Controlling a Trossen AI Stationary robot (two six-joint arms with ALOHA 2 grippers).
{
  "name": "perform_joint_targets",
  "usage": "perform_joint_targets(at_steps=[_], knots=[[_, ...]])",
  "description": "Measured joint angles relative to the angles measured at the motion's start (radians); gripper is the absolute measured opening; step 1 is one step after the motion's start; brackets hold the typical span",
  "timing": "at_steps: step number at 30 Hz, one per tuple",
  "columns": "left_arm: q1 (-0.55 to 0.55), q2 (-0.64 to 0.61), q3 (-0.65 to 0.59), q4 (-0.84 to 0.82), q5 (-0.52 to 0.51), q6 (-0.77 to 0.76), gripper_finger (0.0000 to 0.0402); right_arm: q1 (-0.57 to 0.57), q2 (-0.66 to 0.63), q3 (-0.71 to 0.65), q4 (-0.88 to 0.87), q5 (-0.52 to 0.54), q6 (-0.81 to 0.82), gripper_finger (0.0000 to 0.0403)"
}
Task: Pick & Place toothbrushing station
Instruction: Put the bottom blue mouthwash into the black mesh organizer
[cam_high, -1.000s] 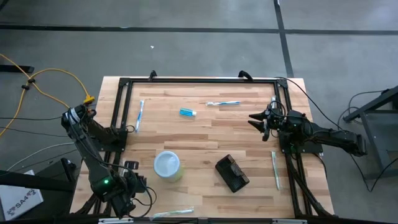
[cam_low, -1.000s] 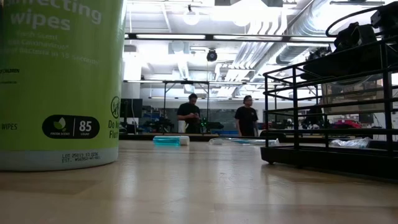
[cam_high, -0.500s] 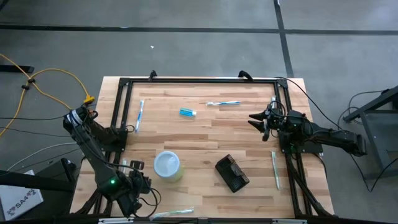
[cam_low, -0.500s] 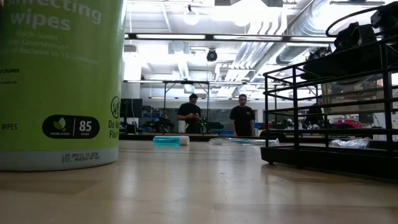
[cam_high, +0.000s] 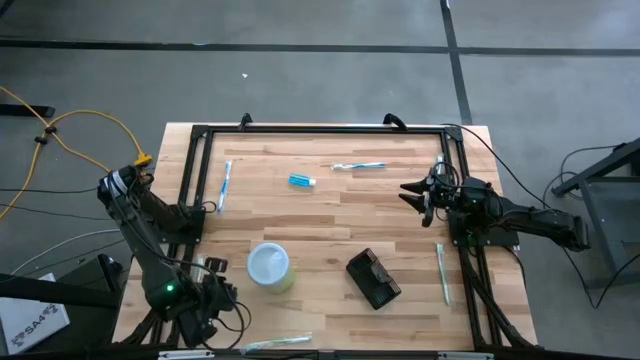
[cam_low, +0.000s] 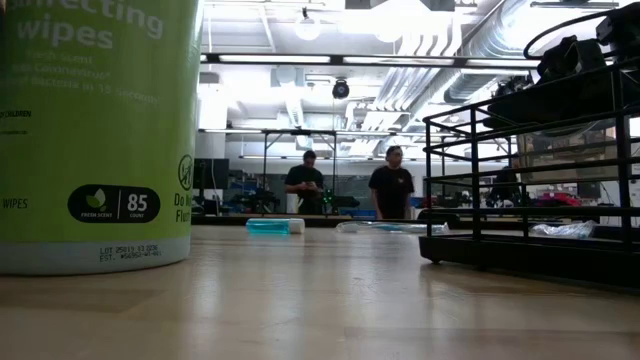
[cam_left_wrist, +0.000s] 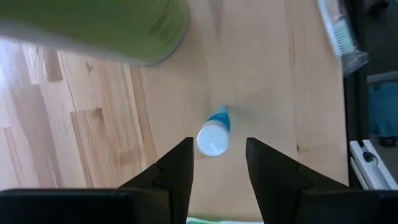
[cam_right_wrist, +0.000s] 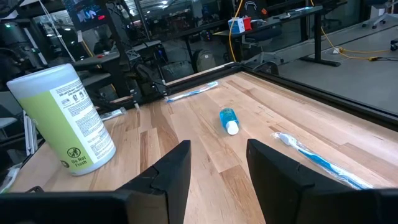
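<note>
Station: the black station (cam_high: 373, 279) lies flat on the bench (cam_high: 330, 215), near the front edge and a bit to the right of the middle. It is turned at a slant. Nothing touches it.

Wipes tub: a green tub with a pale lid (cam_high: 270, 267) stands upright, left of the station and near it but apart. In the low view it fills the left side (cam_low: 97, 135).

Left claw: the left claw (cam_high: 212, 305) hangs low at the front left corner of the bench — beside the tub, not touching it. Its wrist view shows two dark fingers (cam_left_wrist: 177, 171) with a gap between them and nothing held. The bench shows through the gap.

Right claw: the right claw (cam_high: 408, 189) waits near the right edge, about halfway back, pointing in over the bench. Its fingers (cam_right_wrist: 174, 171) are apart too, and it holds nothing.

Small tube: a little blue tube with a white cap (cam_high: 302, 180) lies toward the back, near the middle. It also shows in the right wrist view (cam_right_wrist: 229, 120).

Brushes: one toothbrush (cam_high: 359, 166) lies near the back edge, right of the tube. One (cam_high: 224, 185) lies by the left edge. One (cam_high: 442, 272) lies by the right edge, right of the station. One in a clear wrap (cam_high: 280, 343) lies at the front edge.

Frame: a black frame (cam_high: 320, 129) runs along the back and sides of the bench.

Room: two people (cam_low: 345, 185) stand far off behind the bench — seen in the low view.
</note>
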Motion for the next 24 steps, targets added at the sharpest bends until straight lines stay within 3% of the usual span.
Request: perform_joint_targets(at_steps=[7,24], knots=[[-0.003,-0.112,-0.128,0.128,0.004,-0.018,0.0141,0.0,0.0,0.0,0.0,0.0,0.0,0.0148],[0.011,-0.104,-0.211,0.209,0.044,-0.022,0.0141,0.0,0.0,0.0,0.0,0.0,0.0,0.0148]])
